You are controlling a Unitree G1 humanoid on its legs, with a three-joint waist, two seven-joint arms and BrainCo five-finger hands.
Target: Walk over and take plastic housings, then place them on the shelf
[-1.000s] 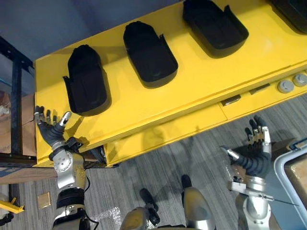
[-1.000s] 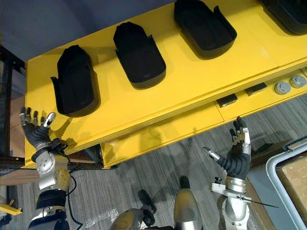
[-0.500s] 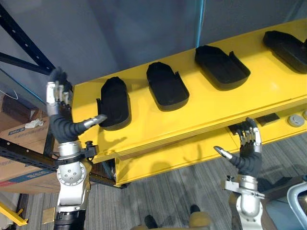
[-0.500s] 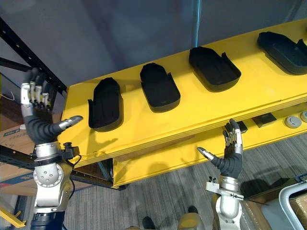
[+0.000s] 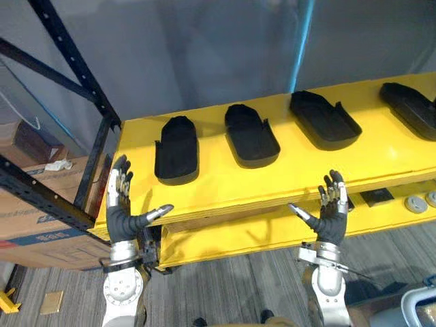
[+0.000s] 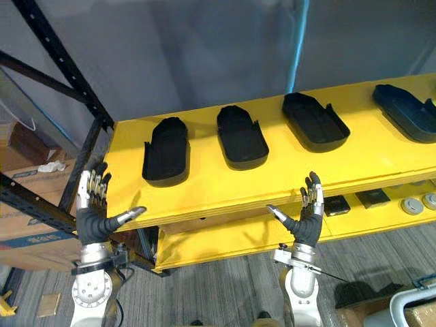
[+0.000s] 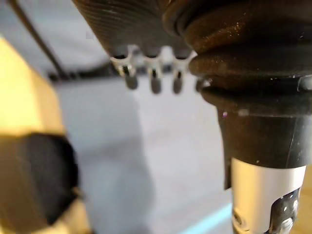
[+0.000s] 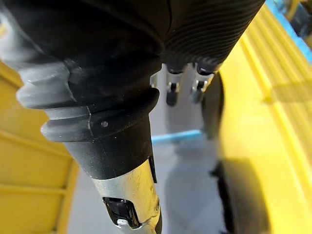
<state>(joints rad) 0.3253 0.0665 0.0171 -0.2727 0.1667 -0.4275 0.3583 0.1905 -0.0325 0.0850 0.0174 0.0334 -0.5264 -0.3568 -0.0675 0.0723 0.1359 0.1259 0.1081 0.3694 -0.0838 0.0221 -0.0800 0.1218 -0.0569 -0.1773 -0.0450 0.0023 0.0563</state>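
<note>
Black rounded plastic housings (image 5: 176,148) on glossy yellow bench (image 5: 218,185)

The scene is viewed from the head by two eyes set slightly apart, both aimed down and forward at the bench (image 5: 286,178) from some way off. Nearly the same stretch is shared by both: the row of housings (image 5: 176,148), the rack (image 5: 71,71) at the left, the wall (image 5: 204,48) behind, the left hand (image 5: 121,212) and the right hand (image 5: 332,216). In the right eye view everything is set slightly further left. From each wrist, that arm's own hand is looked along from very close, towards the wall, with a strip of bench and a dark housing caught beside the fingers.
</note>
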